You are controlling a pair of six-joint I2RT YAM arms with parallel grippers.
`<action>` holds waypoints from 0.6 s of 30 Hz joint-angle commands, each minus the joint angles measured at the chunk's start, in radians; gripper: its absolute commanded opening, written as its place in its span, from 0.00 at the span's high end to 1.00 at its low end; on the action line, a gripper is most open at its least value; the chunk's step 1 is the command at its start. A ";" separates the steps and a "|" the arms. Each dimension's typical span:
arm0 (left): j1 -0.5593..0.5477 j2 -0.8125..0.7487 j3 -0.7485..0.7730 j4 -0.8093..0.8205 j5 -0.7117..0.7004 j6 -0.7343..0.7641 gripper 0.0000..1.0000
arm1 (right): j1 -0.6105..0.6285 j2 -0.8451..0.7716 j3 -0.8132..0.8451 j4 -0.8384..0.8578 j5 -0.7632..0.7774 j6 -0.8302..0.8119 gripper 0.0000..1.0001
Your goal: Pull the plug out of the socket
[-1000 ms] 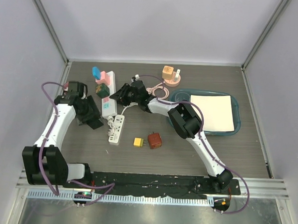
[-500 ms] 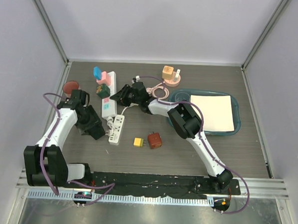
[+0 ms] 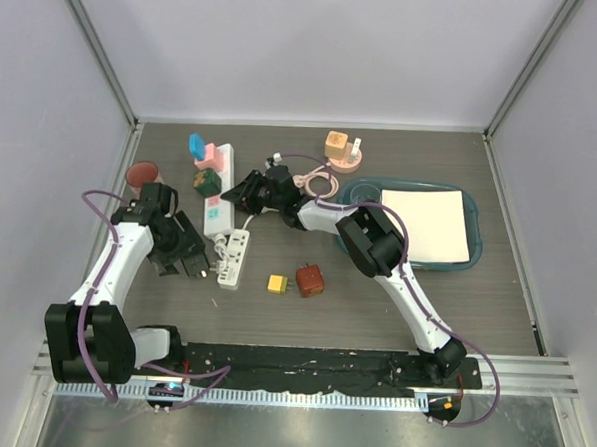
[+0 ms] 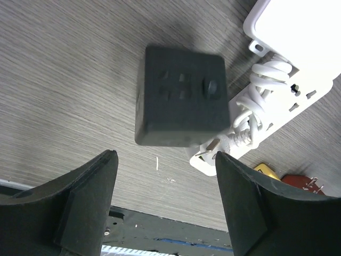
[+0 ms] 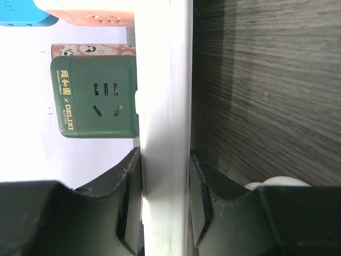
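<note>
My right gripper (image 3: 242, 193) is shut on the edge of a long white power strip (image 5: 165, 106), which shows in the top view (image 3: 216, 214) too. A green cube adapter (image 5: 96, 96) is plugged into that strip, with a pink socket (image 3: 218, 157) and a blue plug (image 3: 195, 144) beyond it. My left gripper (image 4: 168, 213) is open with its jaws wide apart. A black cube adapter (image 4: 181, 101) is falling past its fingertips, just let go, beside a short white strip (image 4: 282, 101). In the top view the left gripper (image 3: 191, 266) hangs left of that short strip (image 3: 234, 258).
A yellow plug (image 3: 276, 282) and a red cube (image 3: 310, 280) lie right of the short strip. A red disc (image 3: 141, 173) sits at the left wall. A teal tray (image 3: 360, 192) with white paper, a pink cable coil (image 3: 316, 179) and an orange wooden piece (image 3: 340, 151) are at the back right.
My left arm has moved slightly toward the near edge, uncovering the red disc. The right arm has not moved.
</note>
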State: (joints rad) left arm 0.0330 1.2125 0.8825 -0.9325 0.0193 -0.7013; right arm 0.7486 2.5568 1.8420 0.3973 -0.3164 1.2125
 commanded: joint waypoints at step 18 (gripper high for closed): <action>-0.002 0.064 0.252 0.246 -0.022 0.120 0.06 | 0.012 -0.132 -0.049 0.152 -0.085 0.067 0.99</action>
State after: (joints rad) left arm 0.0330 1.2324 1.0786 -0.8452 -0.0006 -0.6170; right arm 0.7555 2.5305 1.7943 0.4183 -0.3347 1.2224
